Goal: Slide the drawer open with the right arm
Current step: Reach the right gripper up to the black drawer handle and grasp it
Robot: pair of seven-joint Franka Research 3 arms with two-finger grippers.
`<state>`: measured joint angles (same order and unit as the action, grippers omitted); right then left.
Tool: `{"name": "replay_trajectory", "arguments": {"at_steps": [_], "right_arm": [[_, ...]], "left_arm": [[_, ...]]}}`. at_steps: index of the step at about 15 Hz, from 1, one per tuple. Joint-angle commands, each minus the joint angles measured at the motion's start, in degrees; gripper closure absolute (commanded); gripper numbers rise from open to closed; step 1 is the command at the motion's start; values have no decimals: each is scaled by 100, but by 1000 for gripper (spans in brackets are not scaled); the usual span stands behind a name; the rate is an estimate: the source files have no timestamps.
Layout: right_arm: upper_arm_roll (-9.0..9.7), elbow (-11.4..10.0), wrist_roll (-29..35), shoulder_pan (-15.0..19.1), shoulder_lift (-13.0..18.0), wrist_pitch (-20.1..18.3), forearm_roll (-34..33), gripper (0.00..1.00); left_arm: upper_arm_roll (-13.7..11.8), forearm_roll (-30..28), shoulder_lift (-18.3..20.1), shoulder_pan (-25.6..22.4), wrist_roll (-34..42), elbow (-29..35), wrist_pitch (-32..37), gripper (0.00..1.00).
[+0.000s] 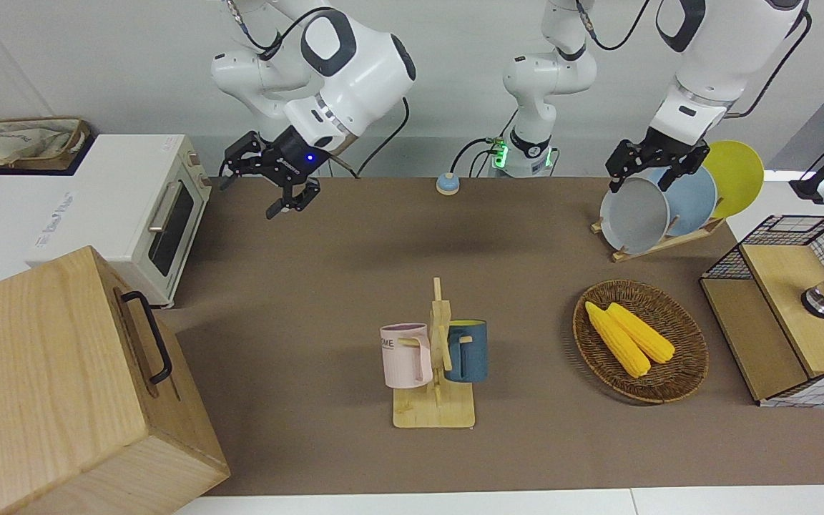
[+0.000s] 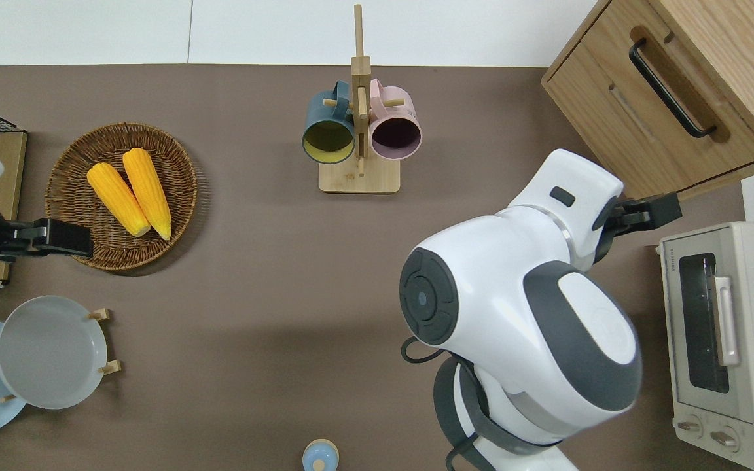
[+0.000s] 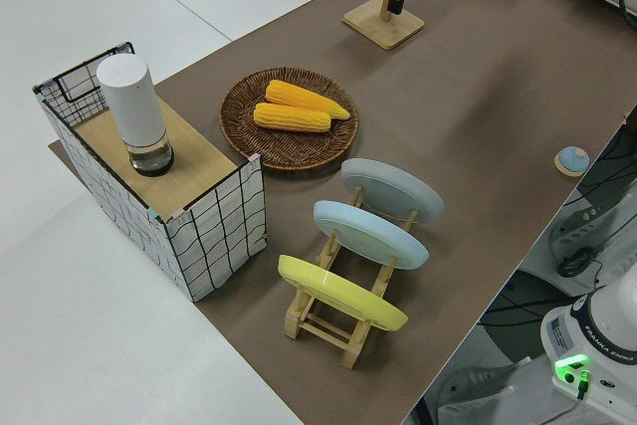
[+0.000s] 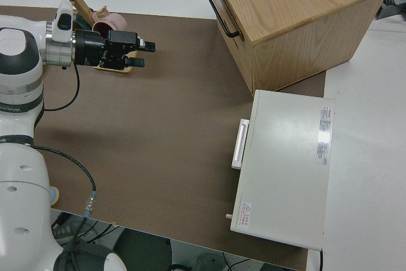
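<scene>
The drawer (image 2: 655, 111) is the pale-wood front with a black bar handle (image 2: 669, 88) on the big wooden cabinet (image 1: 47, 386) at the right arm's end of the table. It is shut. Its handle also shows in the front view (image 1: 149, 336) and the right side view (image 4: 221, 12). My right gripper (image 2: 673, 212), with the blue wrist light, is open and empty. It is held slanting over the mat between the cabinet and the toaster oven, pointing toward them, short of the handle. It also shows in the front view (image 1: 251, 194) and the right side view (image 4: 144, 54). My left arm is parked.
A white toaster oven (image 2: 717, 340) stands beside the cabinet, nearer to the robots. A mug rack (image 1: 435, 365) with two mugs stands mid-table. A basket with corn (image 1: 684, 357), a plate rack (image 1: 662, 207) and a mesh shelf (image 1: 784, 315) are at the left arm's end.
</scene>
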<state>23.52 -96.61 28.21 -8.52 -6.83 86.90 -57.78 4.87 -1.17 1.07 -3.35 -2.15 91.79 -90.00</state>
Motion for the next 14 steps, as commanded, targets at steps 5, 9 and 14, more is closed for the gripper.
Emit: {"name": "replay_trajectory", "arguments": {"at_steps": [5,9,14], "right_arm": [[13,-16,537,-501,-889,-499,-1471,9],[-75,-7,292,-607,-1145,-560,-2096,11],[-365,-7,-455,-624,-1285,-473,-2606,11]], "left_arm": [[-12,73,42,36,31,-4,27,5],[-21,73,51,27,31,-4,27,5],[-12,73,42,36,39,-4,27,5]]}}
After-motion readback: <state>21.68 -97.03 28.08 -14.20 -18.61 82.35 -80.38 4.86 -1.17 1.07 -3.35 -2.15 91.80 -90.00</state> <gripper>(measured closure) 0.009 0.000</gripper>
